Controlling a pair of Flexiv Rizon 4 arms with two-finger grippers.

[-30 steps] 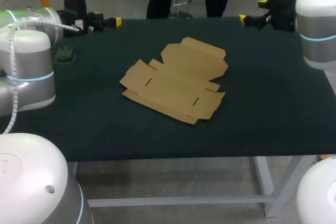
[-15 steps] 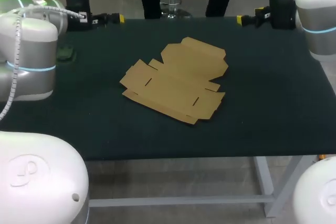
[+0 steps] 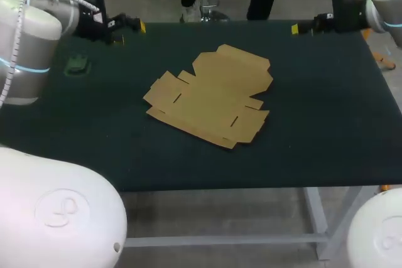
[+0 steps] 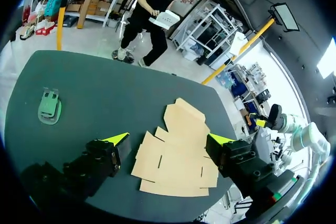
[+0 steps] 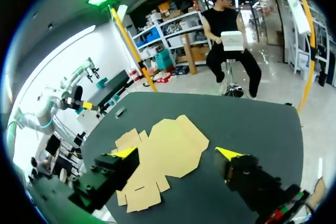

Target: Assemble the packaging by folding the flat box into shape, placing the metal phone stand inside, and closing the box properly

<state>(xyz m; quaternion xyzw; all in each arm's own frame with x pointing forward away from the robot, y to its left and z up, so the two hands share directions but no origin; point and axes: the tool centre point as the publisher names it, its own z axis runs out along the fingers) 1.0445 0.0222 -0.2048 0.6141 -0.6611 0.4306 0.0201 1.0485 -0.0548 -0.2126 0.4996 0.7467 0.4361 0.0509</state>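
Observation:
The flat brown cardboard box (image 3: 210,95) lies unfolded in the middle of the dark table (image 3: 326,111). The metal phone stand (image 3: 78,64) lies flat near the back left edge. My left gripper (image 3: 132,32) hovers at the back left, just right of the stand, open and empty. My right gripper (image 3: 298,27) hangs open over the back right edge, well away from the box. In the left wrist view the box (image 4: 176,156) lies below the open gripper (image 4: 168,140), the stand (image 4: 50,107) off to one side. In the right wrist view the box (image 5: 157,156) lies beneath the open gripper (image 5: 177,153).
Bare table surface surrounds the box on all sides. My right arm (image 4: 283,124) shows at the table's far side in the left wrist view; my left arm (image 5: 63,98) shows likewise in the right wrist view, with the stand (image 5: 121,112) small near it.
Both arms' bodies have swung outward toward the view's sides. The right gripper has drifted slightly right along the back edge. The box and stand have not moved.

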